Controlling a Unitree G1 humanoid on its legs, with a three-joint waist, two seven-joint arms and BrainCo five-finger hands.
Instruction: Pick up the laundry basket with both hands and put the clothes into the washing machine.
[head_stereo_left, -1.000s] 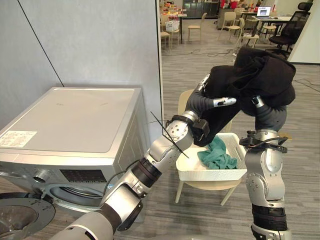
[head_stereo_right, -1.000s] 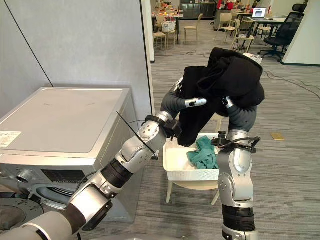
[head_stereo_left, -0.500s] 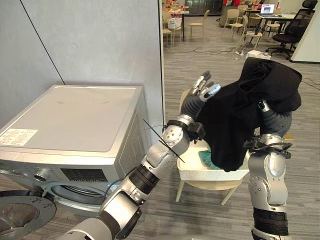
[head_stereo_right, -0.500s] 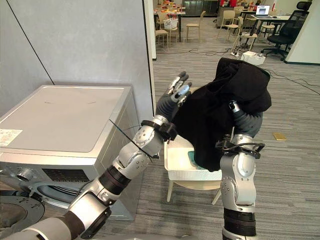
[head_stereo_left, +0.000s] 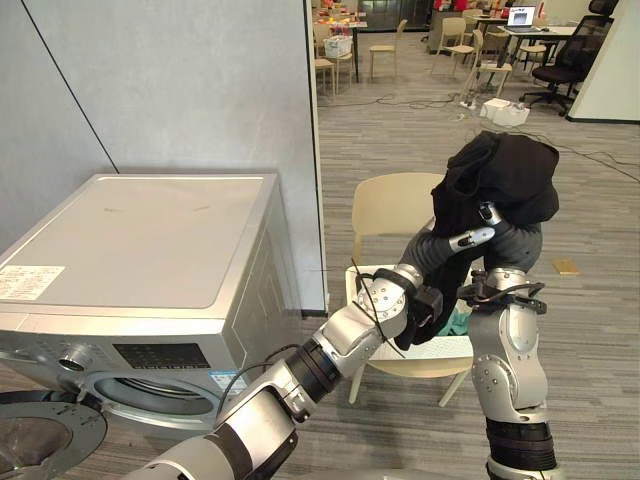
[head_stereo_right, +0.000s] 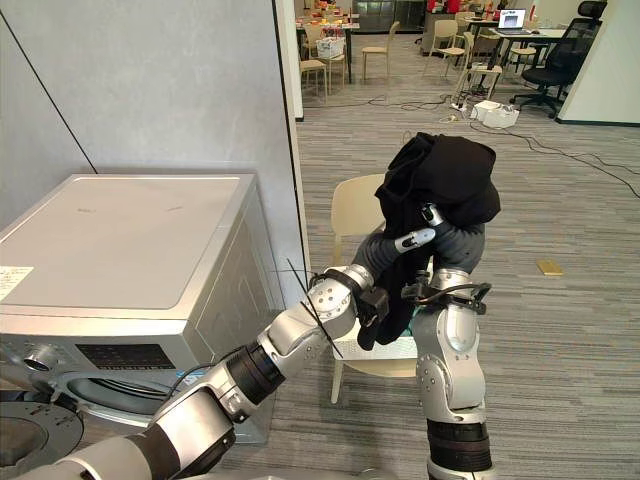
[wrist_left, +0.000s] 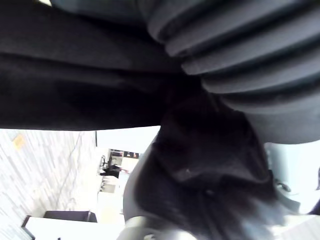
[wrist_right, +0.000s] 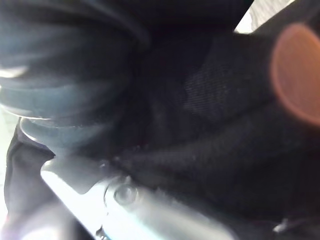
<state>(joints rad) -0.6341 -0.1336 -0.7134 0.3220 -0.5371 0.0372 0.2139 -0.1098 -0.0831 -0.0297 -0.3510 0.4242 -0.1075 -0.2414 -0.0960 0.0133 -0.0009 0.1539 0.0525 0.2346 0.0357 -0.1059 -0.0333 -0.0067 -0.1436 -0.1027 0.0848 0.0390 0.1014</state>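
Observation:
A black garment (head_stereo_left: 500, 175) hangs bunched over my right hand (head_stereo_left: 518, 240), which is raised above the white laundry basket (head_stereo_left: 452, 346); that hand is buried in the cloth. My left hand (head_stereo_left: 470, 240) reaches across under the garment, with straight fingers against the cloth. The basket sits on a beige chair (head_stereo_left: 385, 205), mostly hidden behind my left arm and the hanging cloth. A teal cloth (head_stereo_left: 460, 322) peeks out of the basket. The silver washing machine (head_stereo_left: 150, 240) stands at the left, its round door (head_stereo_left: 40, 440) swung open at the lower left.
A grey partition wall (head_stereo_left: 200, 80) rises behind the machine. Bare striped floor lies to the right of the chair, with a small tan object (head_stereo_left: 566, 267) on it. Office chairs and tables (head_stereo_left: 540, 40) stand far back.
The camera has shifted. The black garment is still bunched over my right hand. My left hand has dropped from its raised spot beside the garment to beneath it.

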